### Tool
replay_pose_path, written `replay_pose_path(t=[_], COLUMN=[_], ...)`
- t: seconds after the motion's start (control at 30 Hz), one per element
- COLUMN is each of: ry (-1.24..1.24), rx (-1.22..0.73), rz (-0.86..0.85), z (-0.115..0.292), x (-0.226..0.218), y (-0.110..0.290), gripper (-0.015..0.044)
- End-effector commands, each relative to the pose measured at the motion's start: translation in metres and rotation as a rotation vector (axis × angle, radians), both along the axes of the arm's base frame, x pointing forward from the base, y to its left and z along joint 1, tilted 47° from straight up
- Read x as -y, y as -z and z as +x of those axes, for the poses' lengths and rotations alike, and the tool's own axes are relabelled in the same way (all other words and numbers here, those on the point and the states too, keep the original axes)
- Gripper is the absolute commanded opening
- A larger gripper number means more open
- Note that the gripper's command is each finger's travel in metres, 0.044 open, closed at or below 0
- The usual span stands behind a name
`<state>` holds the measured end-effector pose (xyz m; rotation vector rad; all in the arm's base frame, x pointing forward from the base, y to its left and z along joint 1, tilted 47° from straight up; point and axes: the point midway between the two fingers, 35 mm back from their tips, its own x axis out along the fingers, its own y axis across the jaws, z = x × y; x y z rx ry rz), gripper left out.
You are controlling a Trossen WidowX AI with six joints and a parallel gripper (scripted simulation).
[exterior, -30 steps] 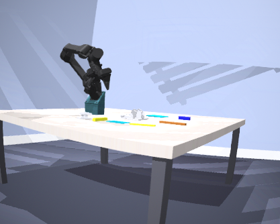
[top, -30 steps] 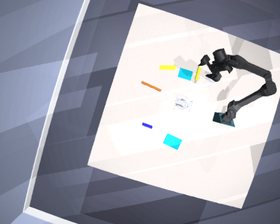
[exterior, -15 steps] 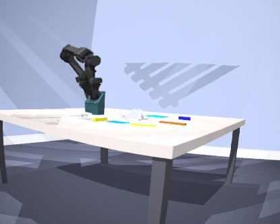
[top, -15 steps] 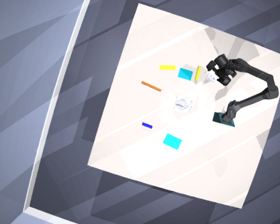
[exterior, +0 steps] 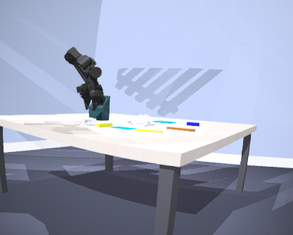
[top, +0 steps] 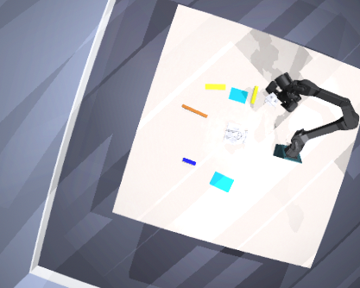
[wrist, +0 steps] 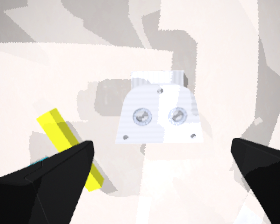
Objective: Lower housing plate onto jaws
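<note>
The white housing plate (top: 271, 99) (exterior: 89, 121) (wrist: 160, 130) lies on the table, a rounded-top shape with two round sockets and small holes; a raised block shows at its far edge in the wrist view. My gripper (top: 281, 96) (exterior: 90, 108) (wrist: 164, 146) is open and empty, pointing down above the table close to the plate. In the wrist view the plate sits between and beyond the fingertips. The white jaw assembly (top: 236, 134) (exterior: 140, 120) stands apart near the table's middle; its pins and stubs are too washed out to tell.
A yellow bar (top: 255, 95) (exterior: 105, 124) (wrist: 62, 135) lies beside the plate. Another yellow bar (top: 215, 86) (exterior: 149, 131), two cyan pads (top: 238, 95) (top: 222, 182), an orange bar (top: 194, 110) (exterior: 180, 129) and a blue block (top: 189, 161) (exterior: 192, 124) lie around the assembly.
</note>
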<state>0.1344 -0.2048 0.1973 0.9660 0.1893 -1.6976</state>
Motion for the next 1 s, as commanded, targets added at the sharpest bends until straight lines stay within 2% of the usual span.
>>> replay_pose_path(t=[0.0,0.97], ry=[-0.006,-0.006], rx=[-0.006,-0.006], rz=[0.004,0.004], z=[-0.001,-0.002], x=[0.006,0.024], y=[0.009,0.025], gripper=[0.0440,0.0440])
